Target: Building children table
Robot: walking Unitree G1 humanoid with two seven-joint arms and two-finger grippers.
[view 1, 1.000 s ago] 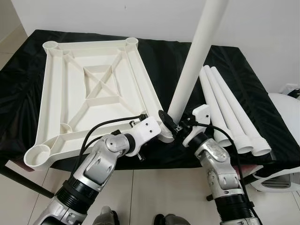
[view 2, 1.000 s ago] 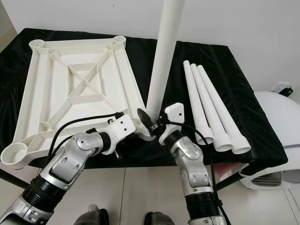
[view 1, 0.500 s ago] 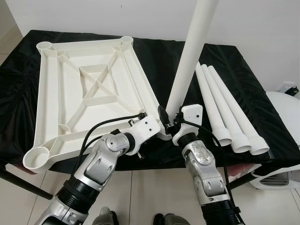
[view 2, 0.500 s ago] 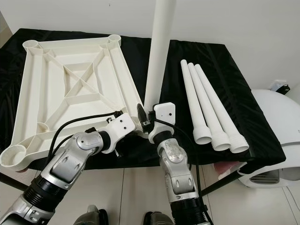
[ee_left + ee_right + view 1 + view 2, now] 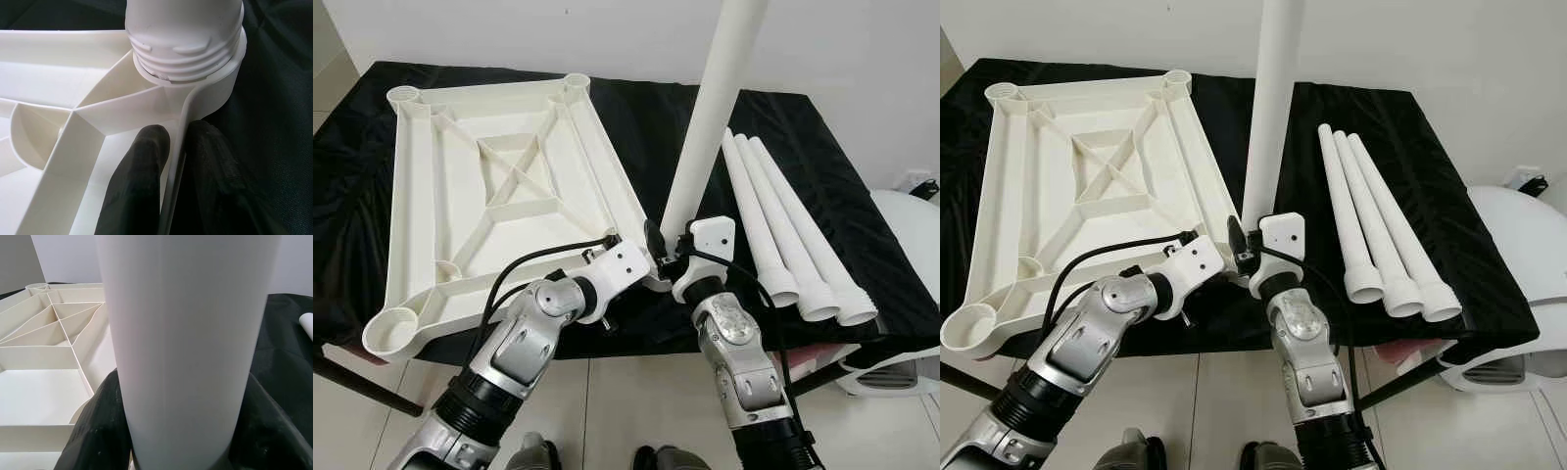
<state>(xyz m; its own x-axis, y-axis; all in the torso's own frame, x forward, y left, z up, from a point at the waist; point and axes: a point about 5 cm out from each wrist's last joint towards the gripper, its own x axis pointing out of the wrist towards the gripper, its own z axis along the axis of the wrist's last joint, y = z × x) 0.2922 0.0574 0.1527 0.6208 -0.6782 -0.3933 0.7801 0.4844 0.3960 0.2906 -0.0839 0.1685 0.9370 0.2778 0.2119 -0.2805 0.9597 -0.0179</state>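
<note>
Tabletop [image 5: 489, 186]: lying underside up on the black cloth [image 5: 822, 147], its ribs showing.
Markings: no readable writing is showing.
Upright leg [image 5: 705, 127]: standing with its long axis near vertical, leaning slightly; its threaded end is sitting at the near right corner socket [image 5: 215, 93].
Left gripper [image 5: 176, 161]: reaching forward from a bent arm, its fingers [image 5: 142, 171] pinching the tabletop's rim wall beside that socket.
Right gripper [image 5: 1252, 257]: gripping the upright leg's lower part, black fingers [image 5: 93, 431] clamping either side.
Spare legs [image 5: 783, 220]: three lying side by side on the cloth to the right, wide ends nearest the robot.
</note>
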